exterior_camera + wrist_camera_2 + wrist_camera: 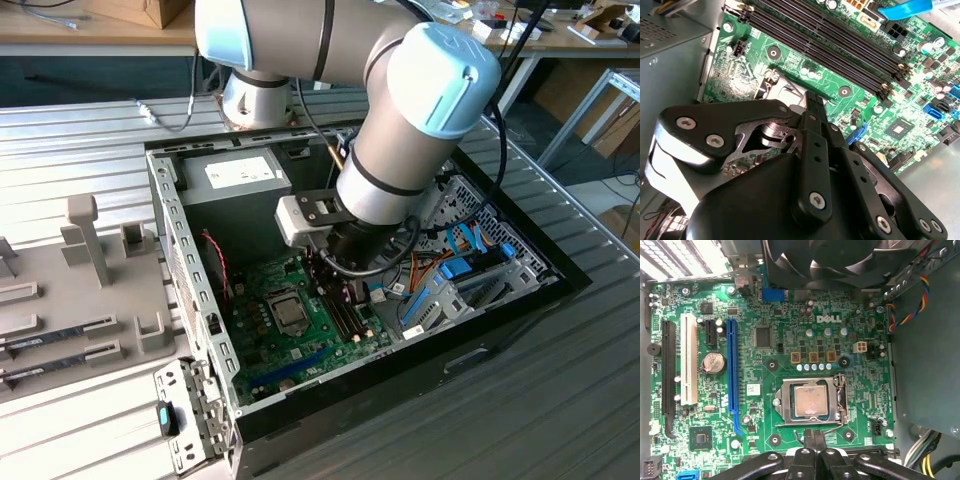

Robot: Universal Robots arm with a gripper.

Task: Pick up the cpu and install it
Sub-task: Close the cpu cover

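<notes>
We look into an open computer case (170,215) lying on the ribbed metal tabletop (80,140), the robot arm (400,130) reaching down into it from above. Its green motherboard (765,345) lies flat on the case floor, a grey power supply box (235,180) beside it at the far end of the case in the exterior view. The gripper (812,440) hangs just above the board at the socket's edge, on the side facing the memory slots (840,40). Its fingers (815,436) are pressed together, clenched on nothing we can see. The cpu (810,401) already sits square inside the metal socket frame (785,405), its silver-grey top flat and level with the board. From the fingers, the chip lies just ahead, close but apart, with a strip of frame between them. Being square, it offers no long axis. We judge the chip placed and the fingers clear of it.
</notes>
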